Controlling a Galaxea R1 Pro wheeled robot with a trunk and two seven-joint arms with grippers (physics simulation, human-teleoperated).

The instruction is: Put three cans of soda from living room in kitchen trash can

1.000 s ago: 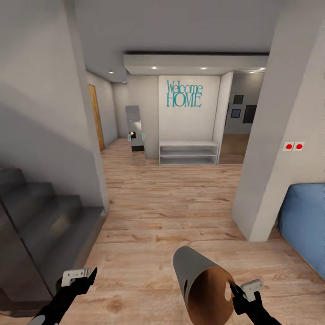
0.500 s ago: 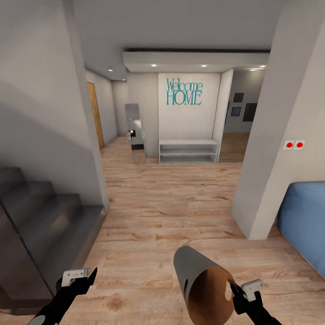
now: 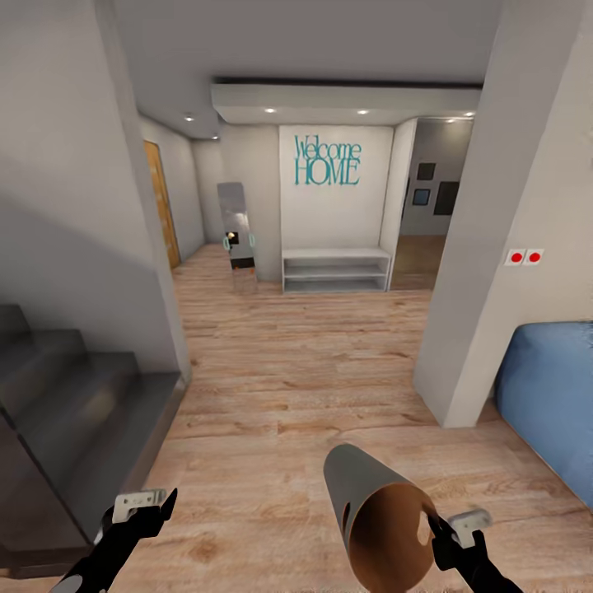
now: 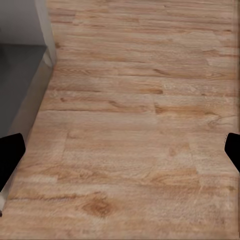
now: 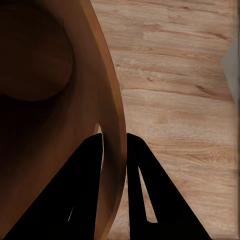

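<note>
Right wrist view: right gripper (image 5: 114, 145) pinches trash can (image 5: 45, 125) rim; left gripper (image 4: 120, 155) wide.

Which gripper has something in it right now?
The right gripper: its fingers pinch the rim of the bin, one inside the wall, one outside. The left gripper is open over bare wood floor, holding nothing.
</note>
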